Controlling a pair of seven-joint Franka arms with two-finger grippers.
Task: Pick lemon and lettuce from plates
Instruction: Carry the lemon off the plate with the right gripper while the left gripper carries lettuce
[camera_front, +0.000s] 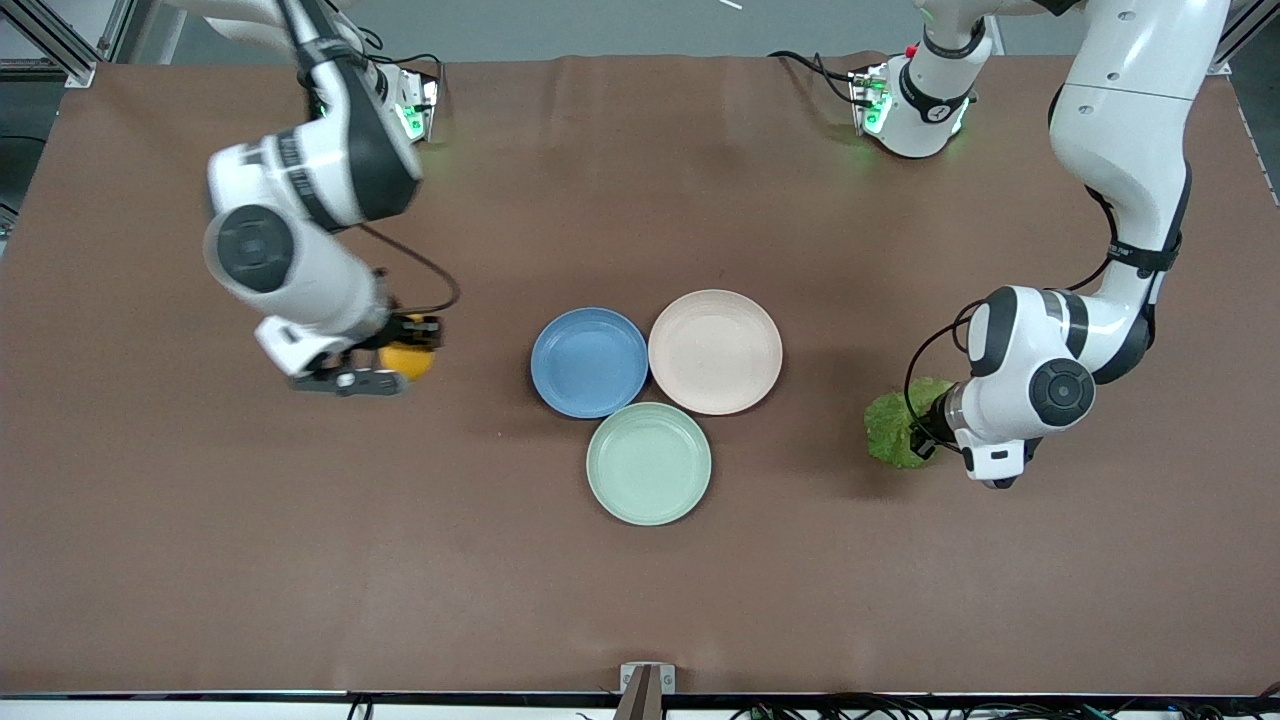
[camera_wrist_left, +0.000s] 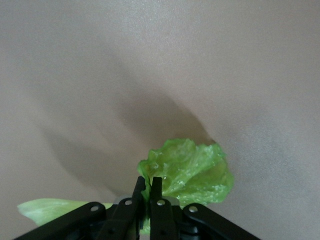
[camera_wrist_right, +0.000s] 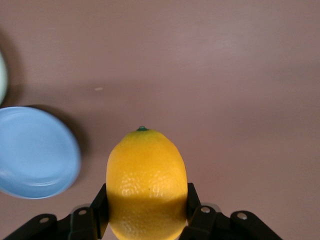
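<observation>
Although both items had plainly left their dishes, neither had yet been let go, so the job looked mostly done with only the setting-down and release left. The brown counter (camera_front: 640, 600) carried three plates clustered at its middle, and all three were bare: the beige-pink plate (camera_front: 715, 351) toward the left arm's end, the blue plate (camera_front: 589, 361) touching it on the right arm's side, and the mint-green plate (camera_front: 649, 463) nearer the front camera than both.

The right arm reached out over open counter, well apart from the blue plate and toward its own end of the table. The right gripper (camera_wrist_right: 145, 212) had its jaws clamped on the lemon (camera_wrist_right: 146, 184), one finger on each flank of the fruit, with its small green stem tip pointing away from the wrist.

The left arm hung low over the counter at its own end, well clear of the beige-pink plate. The left gripper (camera_wrist_left: 148, 192) held its jaws nearly together, pinching the lettuce (camera_wrist_left: 187, 172) by one edge; the crinkled leaf drooped from the fingertips and threw a shadow on the cloth below, so I judged it was still off the surface.
</observation>
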